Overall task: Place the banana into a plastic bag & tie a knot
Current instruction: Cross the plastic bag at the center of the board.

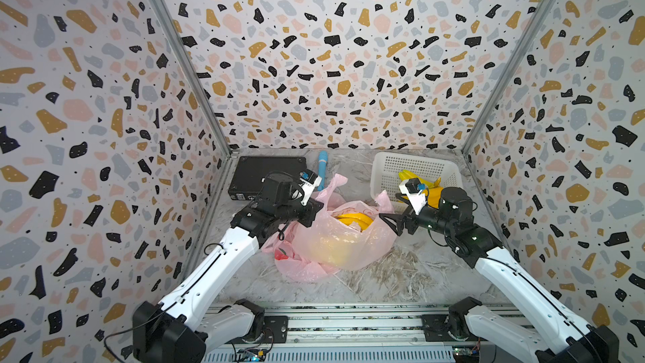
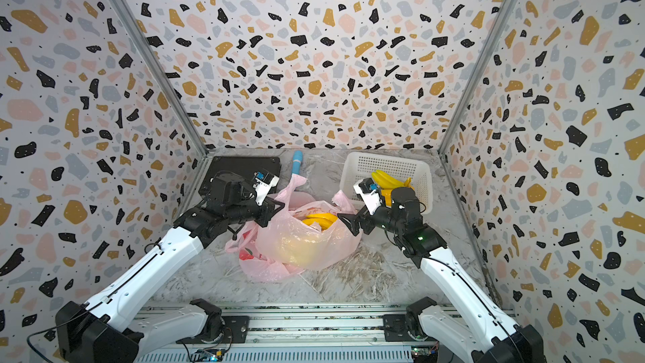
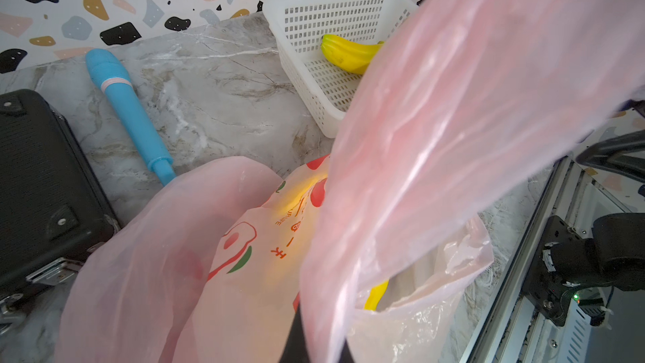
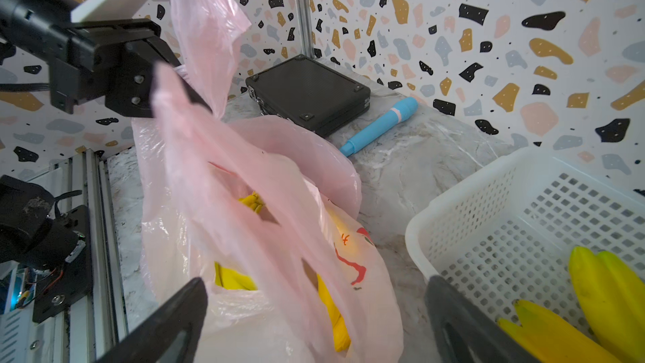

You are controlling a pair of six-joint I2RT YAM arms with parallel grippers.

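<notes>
A pink plastic bag (image 1: 349, 242) (image 2: 307, 242) stands open on the marble table, and the yellow banana (image 1: 352, 219) (image 4: 330, 305) lies inside it, showing through the mouth. My left gripper (image 1: 316, 209) (image 3: 307, 343) is shut on the bag's left handle, holding that side up; the pink film covers most of its fingers. At the bag's right side my right gripper (image 1: 389, 221) (image 4: 316, 281) stands wide open. The bag's right handle (image 1: 384, 200) hangs loose between its jaws, and neither finger presses on it.
A white basket (image 1: 415, 165) with more bananas (image 4: 600, 291) sits at the back right, just behind my right arm. At the back left lie a black case (image 1: 265, 172) and a blue tube (image 1: 321, 169). Another pink bag (image 1: 289, 263) lies flat under the left side.
</notes>
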